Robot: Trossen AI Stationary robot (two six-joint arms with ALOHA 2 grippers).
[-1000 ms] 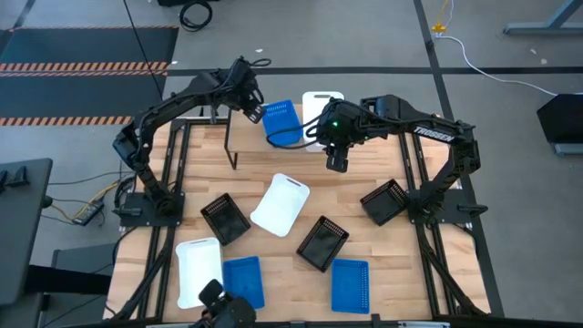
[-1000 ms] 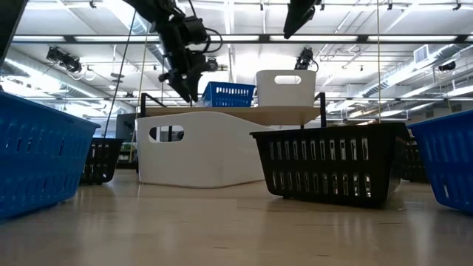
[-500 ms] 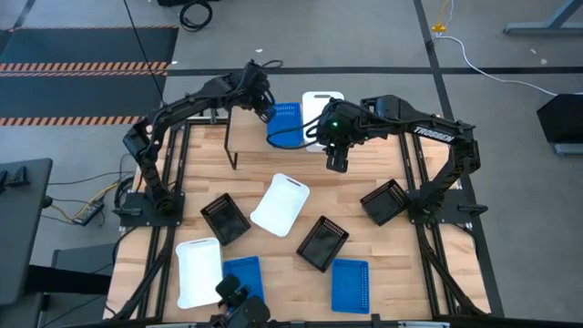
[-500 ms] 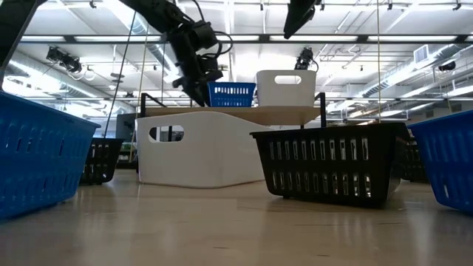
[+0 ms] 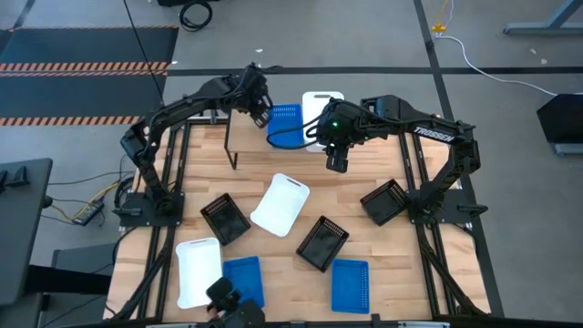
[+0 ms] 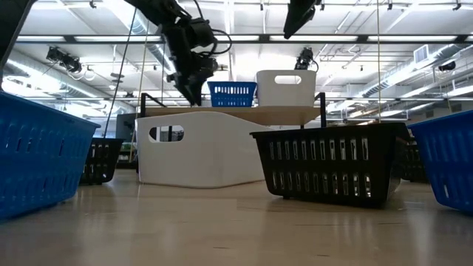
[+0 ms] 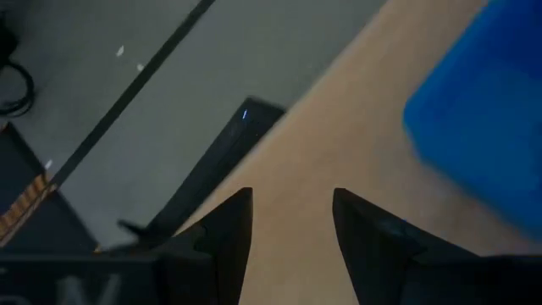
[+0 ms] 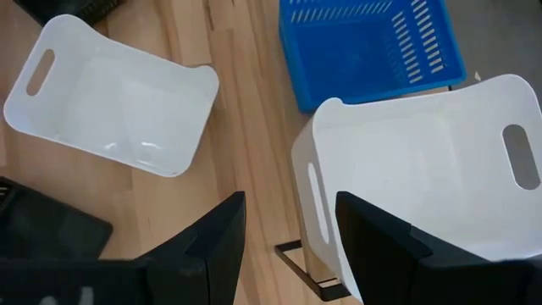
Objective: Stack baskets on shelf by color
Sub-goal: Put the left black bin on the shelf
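Observation:
The shelf (image 6: 281,112) stands at the table's far edge. On its plank stand a blue basket (image 5: 285,123) and, to its right, a white basket (image 5: 322,105), both on their bottoms. My left gripper (image 5: 262,109) hovers open over the plank (image 7: 339,144), just left of the blue basket (image 7: 483,110) and not touching it. My right gripper (image 5: 337,162) hangs open and high, in front of the white basket (image 8: 423,186), with nothing between its fingers. Several more black, white and blue baskets lie on the table.
On the table lie three black baskets (image 5: 223,217) (image 5: 322,242) (image 5: 384,200), a white one in the middle (image 5: 281,204), another white one (image 5: 199,271), and two blue ones (image 5: 243,278) (image 5: 350,284) near the front edge. The shelf's black legs (image 5: 230,146) stand at both ends of its plank.
My left gripper has shifted a little toward the blue basket on the shelf and rolled slightly about its own axis. It has stayed open.

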